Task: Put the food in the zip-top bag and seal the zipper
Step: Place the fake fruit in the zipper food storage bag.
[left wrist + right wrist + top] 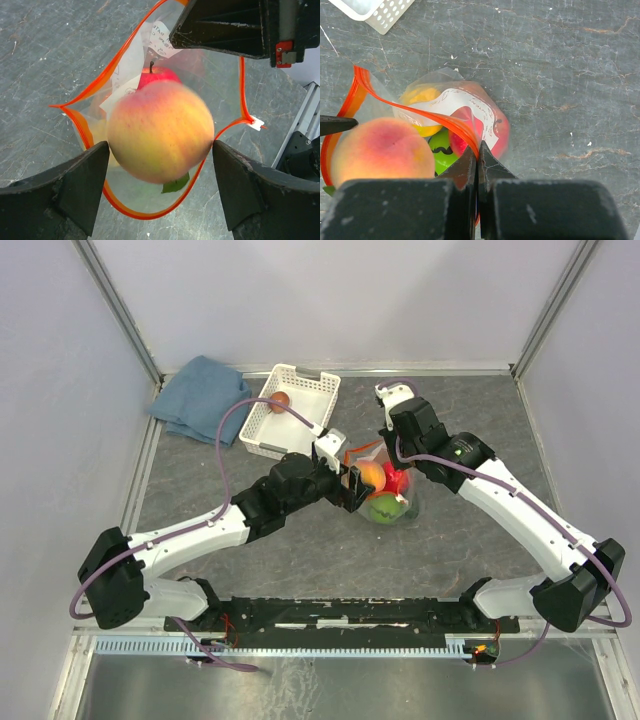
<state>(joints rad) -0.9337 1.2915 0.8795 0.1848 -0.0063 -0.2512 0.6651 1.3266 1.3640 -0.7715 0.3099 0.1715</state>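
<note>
The clear zip-top bag point(388, 502) lies mid-table with its mouth held open. My left gripper point(161, 150) is opening around a peach point(160, 132), letting it go just over the mouth; the peach also shows in the top view point(371, 476) and in the right wrist view point(380, 150). The orange-red zipper point(85, 135) rings the opening. My right gripper point(478, 150) is shut on the zipper strip point(420, 112) at the bag's edge. Inside the bag are a red apple point(501, 134), a bright green fruit point(440, 150) and a yellow fruit point(422, 97).
A white slotted basket point(300, 390) stands behind the left arm with a brown fruit point(281, 400) in it. A blue folded cloth point(200, 398) lies at the back left. The right arm's gripper body point(225, 30) hangs over the bag's far edge.
</note>
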